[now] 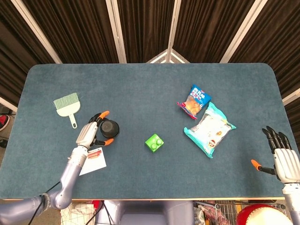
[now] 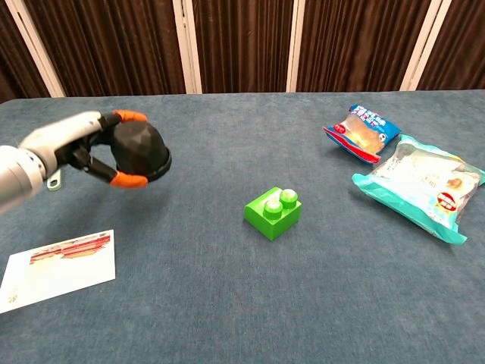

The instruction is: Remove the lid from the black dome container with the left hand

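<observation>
Black dome container (image 2: 139, 152) held clear of the table (image 2: 227, 296), gripped from its left side by the left hand (image 2: 82, 149); orange fingertips (image 2: 129, 116) over the top edge and another under the lower rim. Dome tilted slightly in the chest view. Whether the lid has separated from a base cannot be told; only one black faceted piece seen. In the head view, same dome (image 1: 109, 128) seen against the left-centre of the table (image 1: 140, 84), left hand (image 1: 89, 135) wrapped about it.

Just below and left of the hand: white card (image 1: 92, 160) with red print, flat on the cloth; also seen at lower left in the chest view (image 2: 57, 269). Farther up-left: small green hand brush (image 1: 67, 104), bristles away from the robot. Toward centre: green building block (image 2: 273, 212), well apart from the dome. On the right: blue snack packet (image 2: 361, 133) and, just beside it, larger teal-edged packet (image 2: 420, 186).

Right hand (image 1: 283, 159) at the table's near right edge, fingers spread, nothing held.
</observation>
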Robot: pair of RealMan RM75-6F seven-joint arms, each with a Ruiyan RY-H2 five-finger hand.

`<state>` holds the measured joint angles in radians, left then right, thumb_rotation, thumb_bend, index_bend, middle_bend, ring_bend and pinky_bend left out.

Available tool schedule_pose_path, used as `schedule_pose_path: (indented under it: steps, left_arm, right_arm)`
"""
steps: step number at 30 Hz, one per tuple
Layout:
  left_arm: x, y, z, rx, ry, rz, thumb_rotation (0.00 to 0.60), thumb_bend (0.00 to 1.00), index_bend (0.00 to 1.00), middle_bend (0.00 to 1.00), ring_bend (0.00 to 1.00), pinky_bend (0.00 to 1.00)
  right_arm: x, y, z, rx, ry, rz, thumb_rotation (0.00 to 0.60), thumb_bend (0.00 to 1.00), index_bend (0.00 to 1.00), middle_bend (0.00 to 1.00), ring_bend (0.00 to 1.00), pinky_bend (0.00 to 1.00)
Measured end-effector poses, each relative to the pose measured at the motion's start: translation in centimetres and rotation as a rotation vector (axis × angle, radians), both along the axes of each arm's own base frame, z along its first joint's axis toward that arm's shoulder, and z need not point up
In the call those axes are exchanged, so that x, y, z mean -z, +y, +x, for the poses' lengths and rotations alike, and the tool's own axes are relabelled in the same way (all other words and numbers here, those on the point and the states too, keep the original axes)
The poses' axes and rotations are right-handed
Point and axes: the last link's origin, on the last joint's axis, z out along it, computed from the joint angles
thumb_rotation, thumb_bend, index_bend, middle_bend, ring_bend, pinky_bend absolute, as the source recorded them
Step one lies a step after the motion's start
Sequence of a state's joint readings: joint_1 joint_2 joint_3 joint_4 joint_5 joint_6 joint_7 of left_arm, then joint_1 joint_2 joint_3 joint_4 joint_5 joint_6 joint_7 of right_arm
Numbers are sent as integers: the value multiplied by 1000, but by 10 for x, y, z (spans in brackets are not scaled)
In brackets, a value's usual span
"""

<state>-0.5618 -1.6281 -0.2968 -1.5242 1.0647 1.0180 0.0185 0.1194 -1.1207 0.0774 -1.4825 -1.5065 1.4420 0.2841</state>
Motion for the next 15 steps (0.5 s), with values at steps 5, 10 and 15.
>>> schedule_pose_path:
  steps: [5,10,15]
  left_arm:
    - [-42,3,27,30,-48,21,600,539,126,422,0,0]
    - [-100,-6,65,90,-123,55,600,533,134,432,0,0]
    - [-138,-15,70,97,-108,74,600,533,152,429,0,0]
  right_arm:
    - [0,1,2,-8,1,-1,600,209,0,9,106,11]
    - [1,1,3,-8,0,2,600,209,0,9,106,11]
    - [1,2,4,-13,0,3,600,209,0,9,106,11]
